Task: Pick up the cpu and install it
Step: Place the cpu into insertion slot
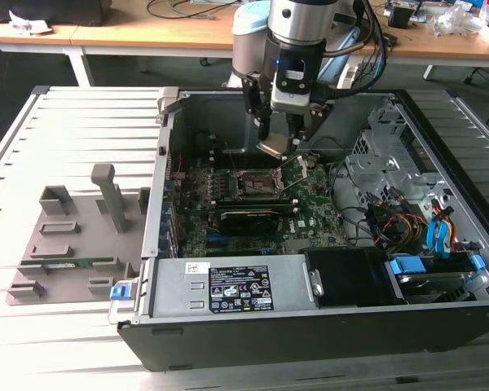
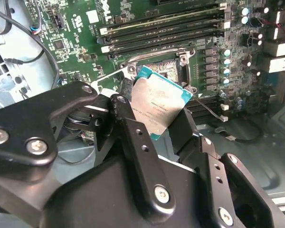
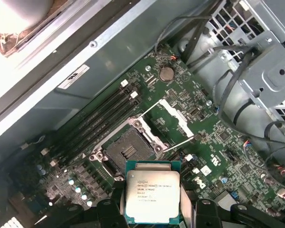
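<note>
The cpu, a flat silver-topped square with a thin green edge, is clamped between my black fingers and hangs tilted above the motherboard. In the second wrist view the cpu partly covers the socket behind it. My gripper hovers inside the open computer case in the exterior view, with the cpu at its tip, a little above and behind the dark square socket. The socket lies bare, its metal bracket swung up and open.
The green motherboard fills the case floor, with memory slots beside the socket. Cables and a drive cage crowd the exterior view's right. A grey fixture holding a green memory stick sits on the slatted table at the exterior view's left.
</note>
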Robot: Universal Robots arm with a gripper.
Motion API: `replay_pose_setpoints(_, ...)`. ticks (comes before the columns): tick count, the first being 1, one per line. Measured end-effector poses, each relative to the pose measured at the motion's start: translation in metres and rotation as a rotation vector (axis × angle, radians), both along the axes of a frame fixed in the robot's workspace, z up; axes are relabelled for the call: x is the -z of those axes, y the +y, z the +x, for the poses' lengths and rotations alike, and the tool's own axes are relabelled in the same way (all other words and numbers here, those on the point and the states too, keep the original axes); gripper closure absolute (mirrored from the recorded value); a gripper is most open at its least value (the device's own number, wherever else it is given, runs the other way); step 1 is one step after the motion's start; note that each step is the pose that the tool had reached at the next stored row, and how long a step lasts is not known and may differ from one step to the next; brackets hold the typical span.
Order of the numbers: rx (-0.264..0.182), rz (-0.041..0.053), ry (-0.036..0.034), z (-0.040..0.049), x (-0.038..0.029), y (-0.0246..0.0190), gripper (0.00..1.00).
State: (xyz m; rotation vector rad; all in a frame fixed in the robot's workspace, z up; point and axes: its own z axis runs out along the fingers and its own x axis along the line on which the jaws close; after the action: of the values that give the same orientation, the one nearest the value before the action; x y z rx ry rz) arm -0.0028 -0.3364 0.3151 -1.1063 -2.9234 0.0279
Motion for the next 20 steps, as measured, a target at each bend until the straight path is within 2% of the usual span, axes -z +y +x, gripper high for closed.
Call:
replay_pose_setpoints(4, 0.035, -0.0002, 0.0000, 0.0000, 0.0003, 0.0000, 0.45)
replay_pose_setpoints(14, 0.245, -0.0009, 0.0000, 0.0000, 0.0014, 0.0000, 0.45)
replay_pose_setpoints(20, 0.323, -0.0010, -0.0001, 0.0000, 0.0027, 0.0000, 0.45)
